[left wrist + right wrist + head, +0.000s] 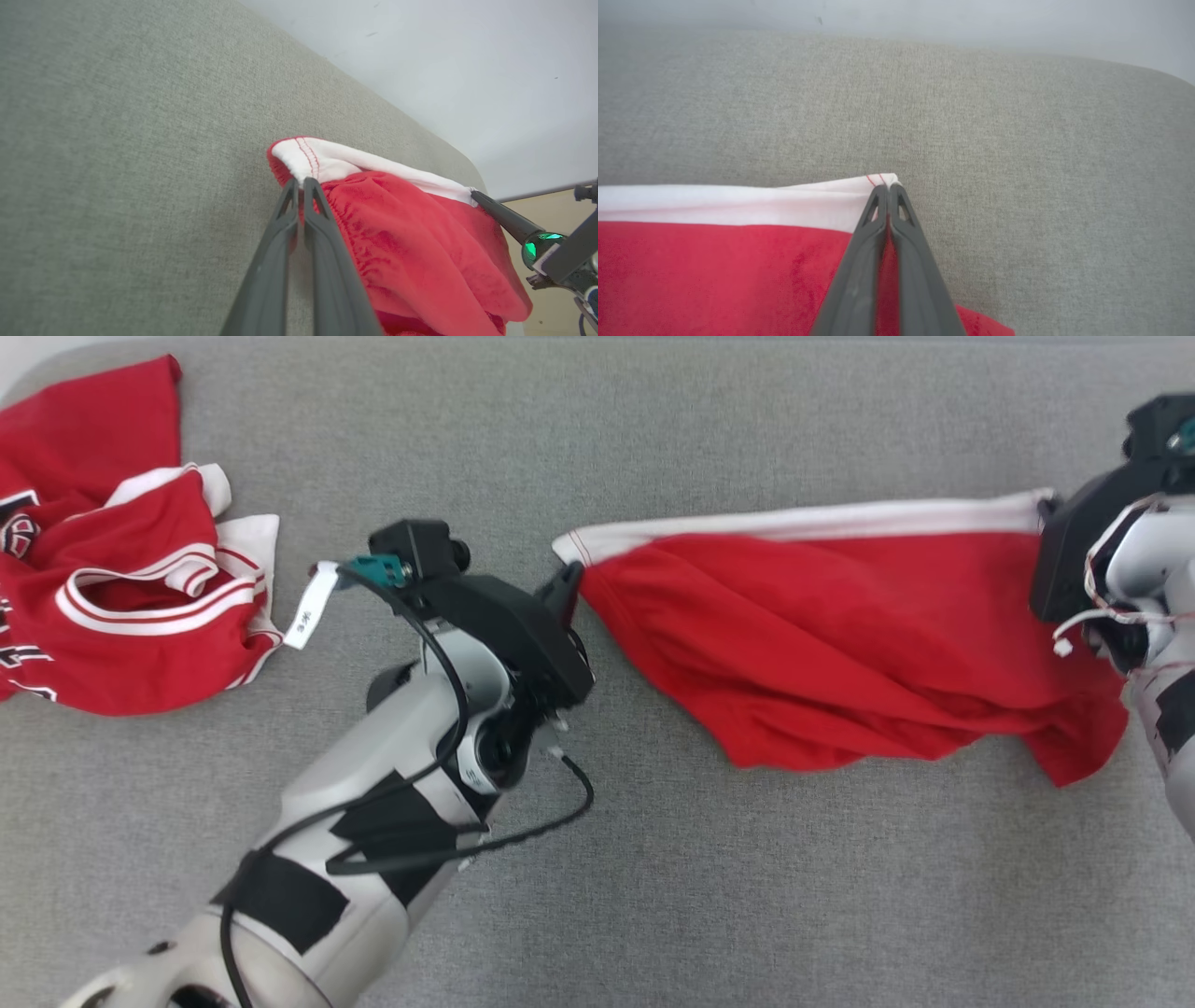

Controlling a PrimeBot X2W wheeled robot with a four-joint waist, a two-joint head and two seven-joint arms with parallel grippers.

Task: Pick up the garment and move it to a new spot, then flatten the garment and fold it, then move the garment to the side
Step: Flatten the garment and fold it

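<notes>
we judge the garment [840, 644] light, soft and floppy, with no stiffness of its own. the stitched white band [803, 521] looks the firmest place to take it. our left gripper [300, 184] is pinched tight on the band's left corner, and our right gripper [887, 189] on its right corner. the garment spans between them, right of centre over the grey pad [653, 896]. its long axis runs left to right, band along the far edge, red body sagging nearward. a jersey [121, 588] lies at the left, well apart.

left pincer [300, 183], right pincer [888, 187] pinched closed
</notes>
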